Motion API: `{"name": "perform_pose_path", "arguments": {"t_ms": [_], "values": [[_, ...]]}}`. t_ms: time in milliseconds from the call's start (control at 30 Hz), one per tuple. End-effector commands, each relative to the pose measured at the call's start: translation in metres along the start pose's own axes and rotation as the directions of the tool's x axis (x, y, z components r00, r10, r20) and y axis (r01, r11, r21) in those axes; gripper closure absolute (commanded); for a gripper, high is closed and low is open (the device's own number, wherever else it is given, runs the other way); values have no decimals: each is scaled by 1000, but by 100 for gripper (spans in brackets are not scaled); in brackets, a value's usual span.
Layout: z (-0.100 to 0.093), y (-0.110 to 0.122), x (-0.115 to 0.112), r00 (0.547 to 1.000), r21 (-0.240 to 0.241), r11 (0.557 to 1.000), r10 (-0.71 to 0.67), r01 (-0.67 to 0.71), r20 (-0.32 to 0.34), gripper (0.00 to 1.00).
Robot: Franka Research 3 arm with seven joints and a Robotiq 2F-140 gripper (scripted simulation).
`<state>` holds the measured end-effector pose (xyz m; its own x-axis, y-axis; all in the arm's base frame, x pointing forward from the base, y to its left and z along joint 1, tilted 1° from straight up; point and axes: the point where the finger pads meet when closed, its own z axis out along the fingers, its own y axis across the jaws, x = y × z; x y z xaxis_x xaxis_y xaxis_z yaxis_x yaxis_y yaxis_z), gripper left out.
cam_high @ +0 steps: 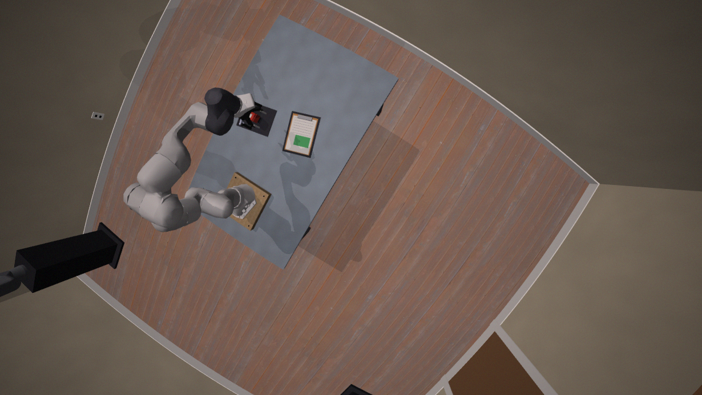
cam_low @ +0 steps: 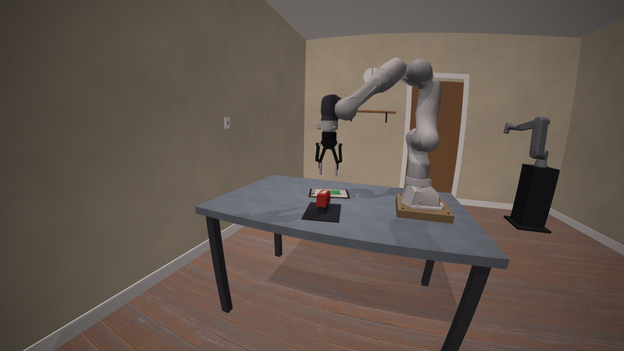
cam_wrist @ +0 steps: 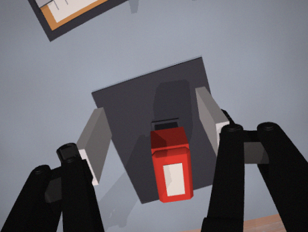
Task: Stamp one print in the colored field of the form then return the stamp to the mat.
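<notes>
Stamp [cam_wrist: 172, 167] red, boxy and upright, is seen at the middle of the dark mat [cam_wrist: 129, 104], beside the clipboard form [cam_high: 301, 132]. The gripper [cam_low: 328, 168] hangs well above it, half spread and holding nothing. The body is judged rigid and light but sprung downward, so it is best taken low on its two long flat sides, squarely, lest the smooth plastic slip or tip
</notes>
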<state>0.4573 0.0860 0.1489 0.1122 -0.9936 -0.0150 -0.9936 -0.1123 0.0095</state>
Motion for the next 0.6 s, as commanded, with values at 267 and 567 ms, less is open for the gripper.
{"name": "perform_pose_path", "arguments": {"t_ms": [267, 567], "values": [[16, 4, -104, 998, 14, 998, 64, -64, 2, 48], [18, 5, -120, 998, 14, 998, 64, -64, 2, 48]]}}
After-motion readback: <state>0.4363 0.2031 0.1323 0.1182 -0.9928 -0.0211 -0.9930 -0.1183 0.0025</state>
